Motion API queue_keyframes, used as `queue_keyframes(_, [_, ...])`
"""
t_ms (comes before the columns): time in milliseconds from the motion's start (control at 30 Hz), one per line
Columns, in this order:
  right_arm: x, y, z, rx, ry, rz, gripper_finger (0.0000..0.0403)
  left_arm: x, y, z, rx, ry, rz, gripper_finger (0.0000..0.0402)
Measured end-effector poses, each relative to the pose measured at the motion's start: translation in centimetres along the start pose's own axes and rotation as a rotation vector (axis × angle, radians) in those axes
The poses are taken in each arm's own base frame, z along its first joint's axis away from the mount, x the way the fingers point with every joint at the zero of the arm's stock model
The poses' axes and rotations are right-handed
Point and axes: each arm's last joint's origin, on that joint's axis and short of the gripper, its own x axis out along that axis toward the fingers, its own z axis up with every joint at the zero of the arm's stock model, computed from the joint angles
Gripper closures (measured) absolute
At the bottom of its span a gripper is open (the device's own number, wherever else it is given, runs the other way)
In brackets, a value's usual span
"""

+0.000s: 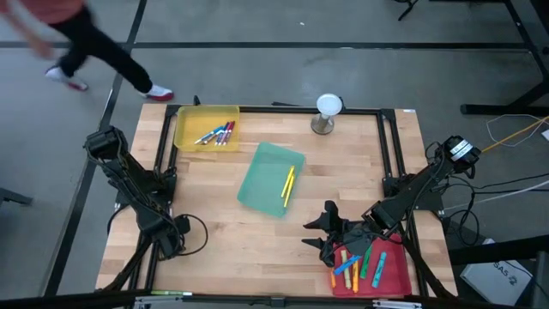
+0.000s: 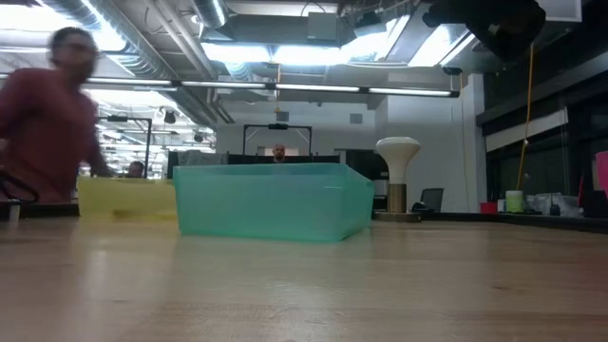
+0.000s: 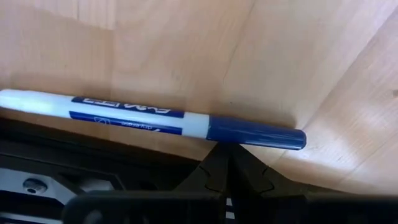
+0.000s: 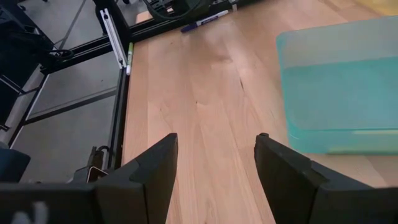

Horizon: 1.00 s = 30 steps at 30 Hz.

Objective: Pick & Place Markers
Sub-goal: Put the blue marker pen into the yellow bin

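High view: your right gripper point(image 1: 328, 232), lower right of frame, hangs open and empty beside the red tray point(image 1: 396, 276), presumably ready to take one of its markers point(image 1: 364, 260); left gripper point(image 1: 171, 243) rests closed, lower left.

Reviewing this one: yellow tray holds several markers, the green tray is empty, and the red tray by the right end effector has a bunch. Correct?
Not quite. The green tray is not empty: the high view shows yellow markers lying in it. The rest stands: the yellow tray holds several markers, and the red tray by the right end effector holds a bunch.
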Motion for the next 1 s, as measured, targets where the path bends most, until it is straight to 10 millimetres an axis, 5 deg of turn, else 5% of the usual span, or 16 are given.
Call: queue_keyframes(1000, [0.0, -0.1, 0.0, -0.004, -0.016, -0.021, 0.0194, -1.8, -1.0, 0.4, -0.014, -0.179, -0.037, 0.04])
